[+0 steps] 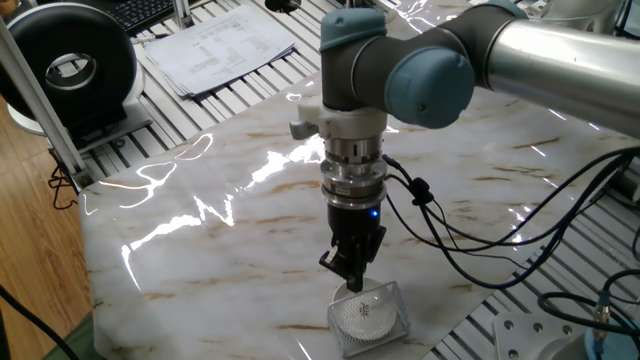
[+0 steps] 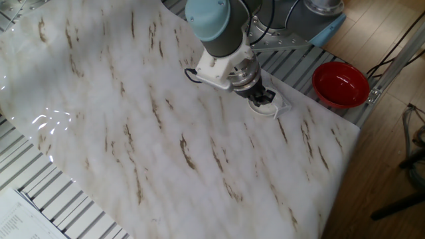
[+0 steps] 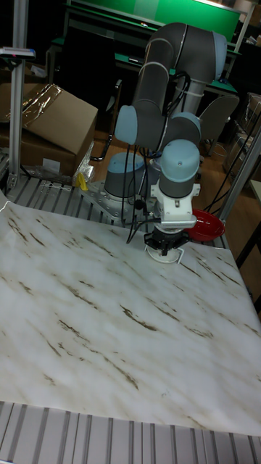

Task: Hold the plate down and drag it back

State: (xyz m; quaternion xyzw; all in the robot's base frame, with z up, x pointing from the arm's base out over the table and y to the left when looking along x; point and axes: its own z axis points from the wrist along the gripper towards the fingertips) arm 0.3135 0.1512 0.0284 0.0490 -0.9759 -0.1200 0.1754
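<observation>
pressing on the plate [image 1: 366, 314] inside its raised rim should work, we think: stiff, brittle, slippery on marble. the gripper [image 1: 351, 281] fingers look together, holding nothing.

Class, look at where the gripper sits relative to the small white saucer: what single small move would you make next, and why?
Probably a short move straight down. The gripper hangs over the near rim of the small round white ceramic saucer, fingers together and pointing at it. Whether they already touch cannot be told. The saucer needs pressing firmly against the marble-patterned tabletop before any drag, or it may slip free.
</observation>
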